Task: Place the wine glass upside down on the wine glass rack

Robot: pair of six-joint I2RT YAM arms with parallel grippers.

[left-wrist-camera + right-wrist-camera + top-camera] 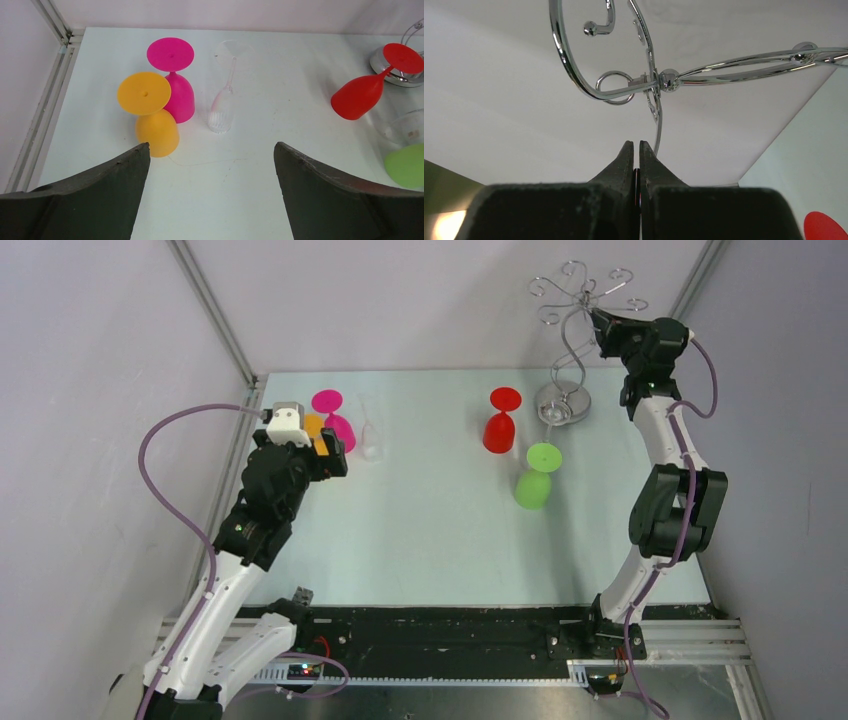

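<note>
Several wine glasses stand upside down on the table: orange (150, 117), pink (176, 90), clear (223, 102), red (499, 430) and green (534, 485). The chrome wine glass rack (568, 350) stands at the back right with no glass on its curled arms. My left gripper (211, 150) is open just short of the orange glass (314, 427), with nothing between its fingers. My right gripper (598, 318) is raised beside the rack's top arms. In the right wrist view this gripper (633, 143) is shut and empty, just below the chrome arms (624, 91).
The rack's round mirrored base (562, 403) sits close to the red glass. Walls and aluminium frame posts (215, 310) enclose the table on the left, back and right. The table's left edge (50, 100) runs close to the orange glass.
</note>
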